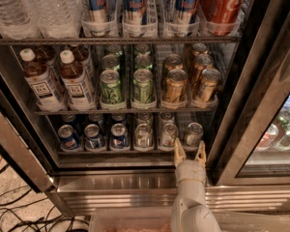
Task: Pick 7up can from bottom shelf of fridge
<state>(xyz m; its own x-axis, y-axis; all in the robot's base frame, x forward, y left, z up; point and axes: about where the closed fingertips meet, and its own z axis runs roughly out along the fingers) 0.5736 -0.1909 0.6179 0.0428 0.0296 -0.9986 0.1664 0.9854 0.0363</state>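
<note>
- 7up can (194, 133): upright at the right end of the bottom shelf (111, 159), front of its lane, untouched
- gripper (189, 152): just in front of the bottom shelf's right end, below the can; fingers spread wide, nothing between them
- blue cans (92, 137) fill the bottom shelf's left side, pale cans (144, 135) the middle
- Judged: line-up about done; still to reach in, close on the can, draw it out of the fridge (135, 190)

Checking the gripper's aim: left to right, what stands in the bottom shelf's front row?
Blue can, second blue can, third blue can, pale can, second pale can, 7up can. The open gripper is just below the 7up can.
</note>
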